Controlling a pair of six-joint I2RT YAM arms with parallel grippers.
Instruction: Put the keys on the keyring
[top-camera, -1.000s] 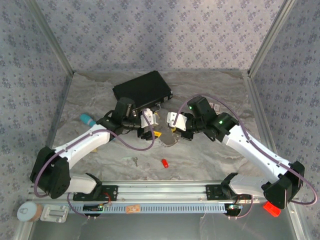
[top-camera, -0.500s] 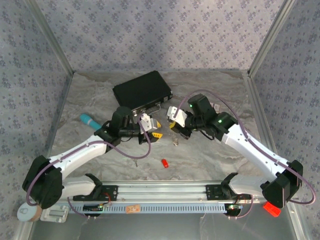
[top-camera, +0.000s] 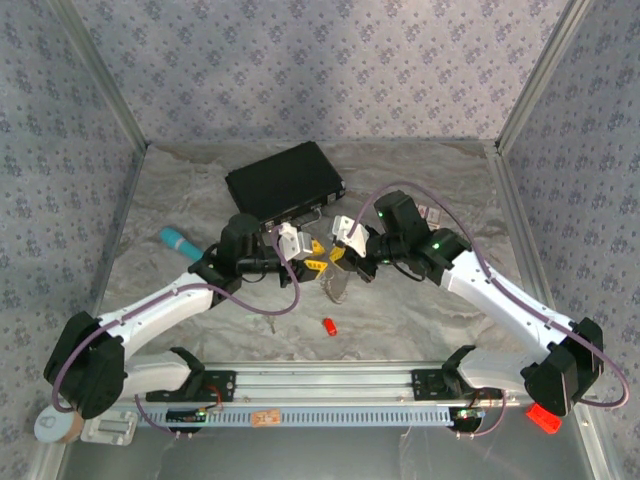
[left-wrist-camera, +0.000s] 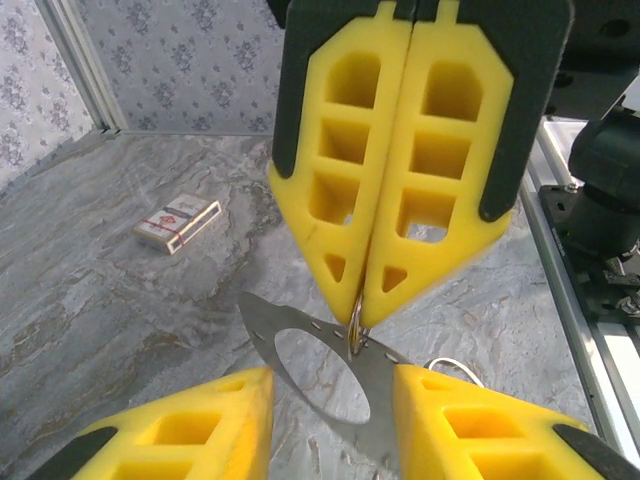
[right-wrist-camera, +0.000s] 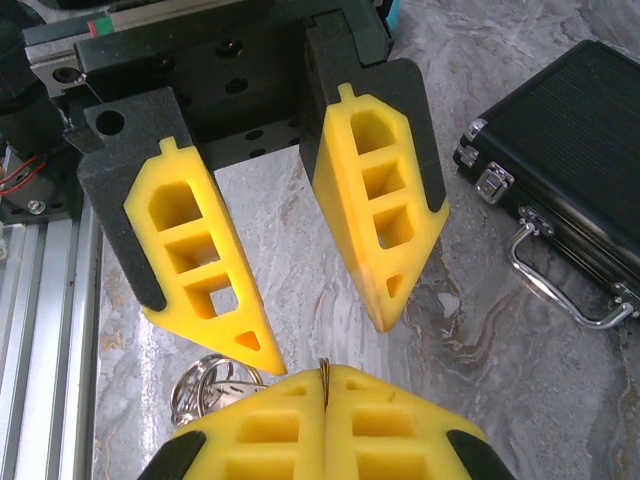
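The keyring (left-wrist-camera: 372, 378), a flat grey hoop with a dotted edge, hangs over the table. My right gripper (left-wrist-camera: 358, 318) is shut on a thin wire loop at its rim, which I see edge-on between its own pads (right-wrist-camera: 325, 375). My left gripper (left-wrist-camera: 333, 375) faces it tip to tip. Its jaws stand apart on either side of the hoop, and the left finger is clear of it. From above, both grippers (top-camera: 312, 256) (top-camera: 340, 262) meet mid-table with the hoop (top-camera: 335, 284) under them. A small red object (top-camera: 328, 326) lies on the table nearer the arm bases.
The black case (top-camera: 287, 178) lies at the back, its handle (right-wrist-camera: 560, 290) close to my right gripper. A teal stick (top-camera: 175, 240) lies at the left and a small card box (left-wrist-camera: 178, 222) at the right rear. Small metal rings (right-wrist-camera: 205, 385) hang from my right gripper below the left finger.
My left gripper has narrowed its jaws and risen a little, close to the right gripper's tip. The right gripper has stayed shut, and the hoop now hangs between the two.
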